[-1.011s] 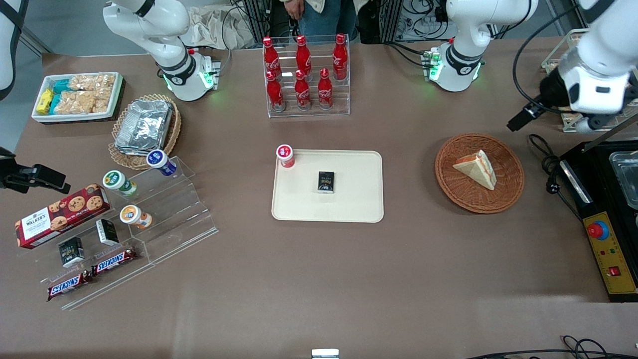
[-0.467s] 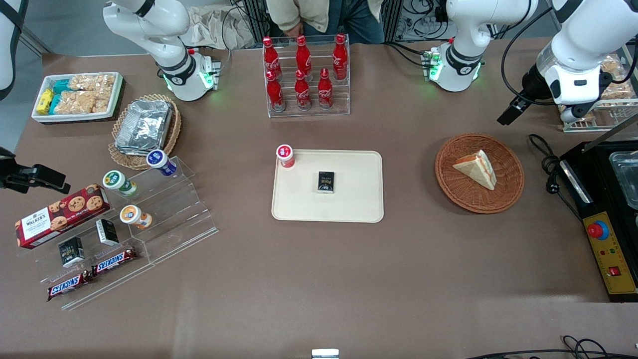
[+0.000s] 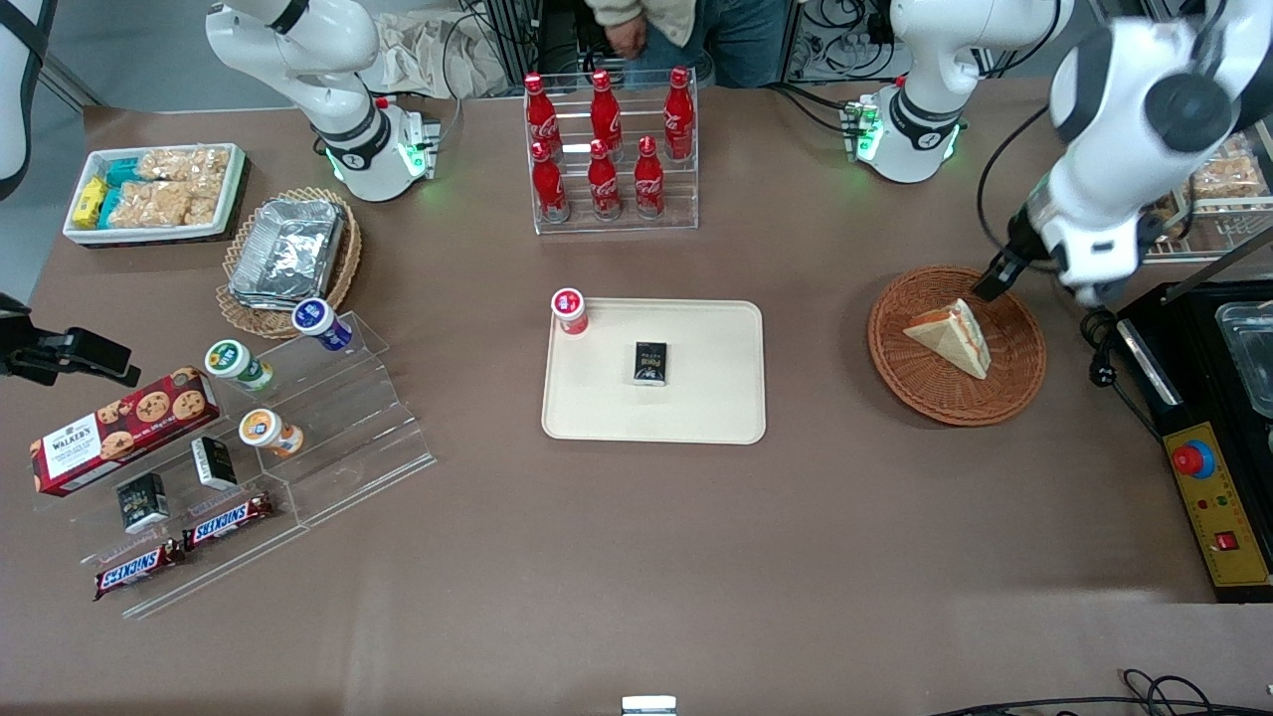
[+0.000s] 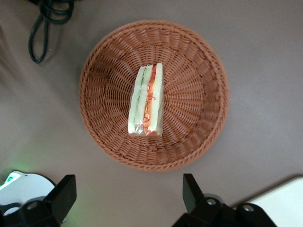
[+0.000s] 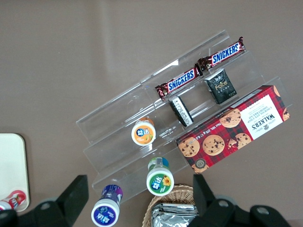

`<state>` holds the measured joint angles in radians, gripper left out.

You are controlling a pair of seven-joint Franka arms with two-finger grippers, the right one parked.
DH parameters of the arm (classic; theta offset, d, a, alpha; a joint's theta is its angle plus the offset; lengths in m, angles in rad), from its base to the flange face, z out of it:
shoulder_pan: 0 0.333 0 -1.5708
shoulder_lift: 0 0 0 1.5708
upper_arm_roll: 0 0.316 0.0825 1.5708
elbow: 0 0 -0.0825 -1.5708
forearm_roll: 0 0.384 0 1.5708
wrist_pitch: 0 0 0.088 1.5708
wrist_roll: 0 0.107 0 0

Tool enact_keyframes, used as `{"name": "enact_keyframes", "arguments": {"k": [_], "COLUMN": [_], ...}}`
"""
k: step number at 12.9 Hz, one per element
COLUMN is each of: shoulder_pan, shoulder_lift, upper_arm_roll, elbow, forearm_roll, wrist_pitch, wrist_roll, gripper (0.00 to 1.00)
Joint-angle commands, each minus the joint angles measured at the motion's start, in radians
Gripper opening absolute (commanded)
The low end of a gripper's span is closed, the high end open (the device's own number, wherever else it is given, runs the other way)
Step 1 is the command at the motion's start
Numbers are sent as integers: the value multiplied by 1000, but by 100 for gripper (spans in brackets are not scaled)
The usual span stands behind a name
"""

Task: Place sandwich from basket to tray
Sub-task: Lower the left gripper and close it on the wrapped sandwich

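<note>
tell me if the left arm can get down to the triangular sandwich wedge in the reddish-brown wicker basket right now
Probably yes. The gripper hangs open above the reddish-brown wicker basket, and the triangular sandwich wedge lies alone in it with nothing covering it.

Reddish-brown round wicker basket (image 4: 154, 94): on the worktop (image 3: 636, 557), directly below the left arm's gripper (image 4: 129, 195), whose fingers (image 4: 190, 190) stand spread apart. Triangular tan-bread sandwich (image 4: 147, 100): in the basket, apart from the fingers. Cream rectangular plastic tray (image 3: 708, 398): beside the basket, toward the parked arm's end.
</note>
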<state>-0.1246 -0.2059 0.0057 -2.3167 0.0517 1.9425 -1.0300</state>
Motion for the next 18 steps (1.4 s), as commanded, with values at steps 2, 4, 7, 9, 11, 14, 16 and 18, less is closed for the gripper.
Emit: {"name": "enact_keyframes", "arguments": {"k": [2,4,7,9,11,14,16,18], "shoulder_pan": [9,52,66,77,79,77,77,77], "shoulder_lift": [94,147,206,236,275,309,312,318], "upper_arm_roll": [-3,-4,-3,-3,-3,-4,-4,-4], "elbow": [-116,-168,-168,-168,-168,-168,-168,-167], "forearm_roll": [59,60,62,62,62,62,62,60], "wrist_pitch": [213,335,368,391,429,454,455,455], "wrist_roll": [-36,-35,-35,-38,-44,-44,-44,-44], "gripper": [100,100,100,100,100,100,99,66]}}
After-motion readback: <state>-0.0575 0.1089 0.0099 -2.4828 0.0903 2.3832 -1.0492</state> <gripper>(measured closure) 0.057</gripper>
